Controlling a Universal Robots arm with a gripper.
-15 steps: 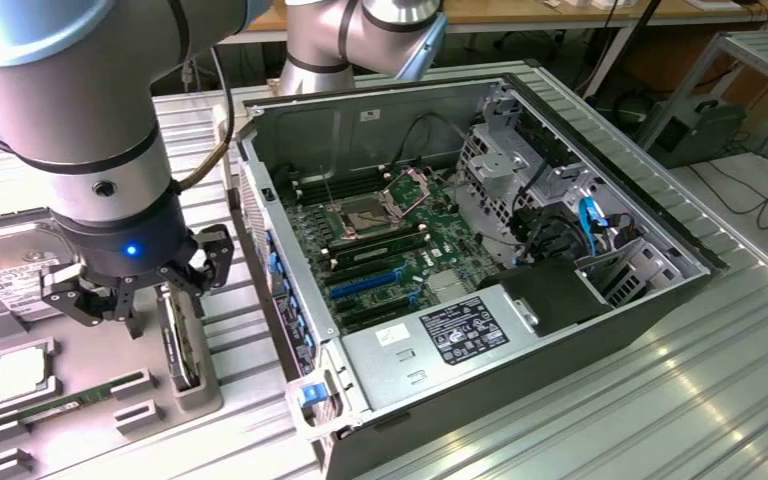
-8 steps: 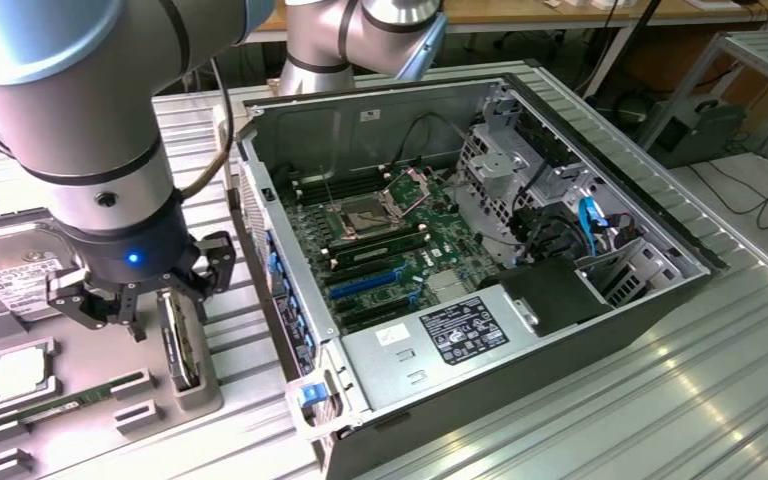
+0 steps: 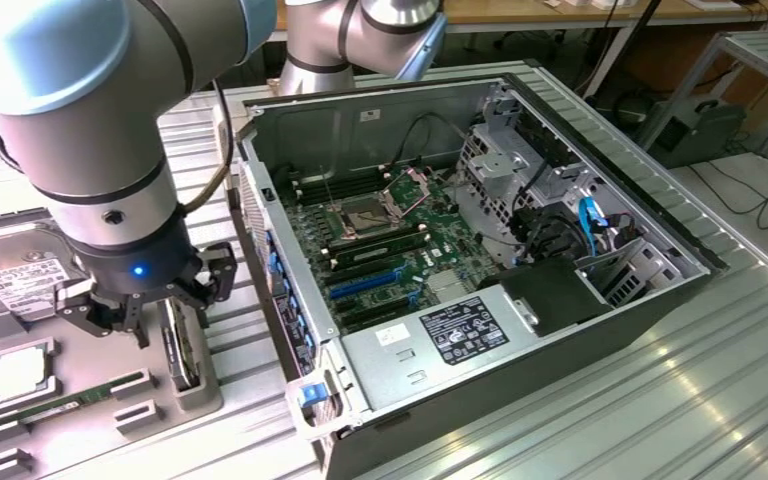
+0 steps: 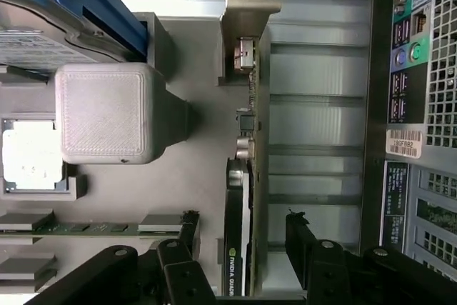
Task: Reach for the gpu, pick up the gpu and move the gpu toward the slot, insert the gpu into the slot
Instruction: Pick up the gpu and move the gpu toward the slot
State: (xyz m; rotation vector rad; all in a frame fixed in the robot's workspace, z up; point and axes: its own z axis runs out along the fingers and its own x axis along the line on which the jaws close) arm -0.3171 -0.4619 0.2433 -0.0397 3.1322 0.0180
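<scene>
The gpu (image 3: pixel 181 352) stands on edge in a grey holder tray (image 3: pixel 104 360) on the exterior view's left, beside the open computer case. In the wrist view the gpu (image 4: pixel 246 198) is a thin dark card with a silver end bracket (image 4: pixel 246 5). My gripper (image 3: pixel 157 305) hangs just above it, open. Its black fingers (image 4: pixel 189 237) straddle the card with a gap on each side, the gripper (image 4: pixel 243 241) touching nothing. The blue slot (image 3: pixel 364 285) lies on the green motherboard (image 3: pixel 404 245) inside the case.
The tray also carries a silver hard drive (image 3: pixel 17 270), a square processor (image 3: pixel 17 375) and a green memory stick (image 3: pixel 64 400). A grey printed block (image 4: pixel 107 112) stands beside the card. The case's rear panel (image 4: pixel 414 105) and wall (image 3: pixel 271 260) rise close by.
</scene>
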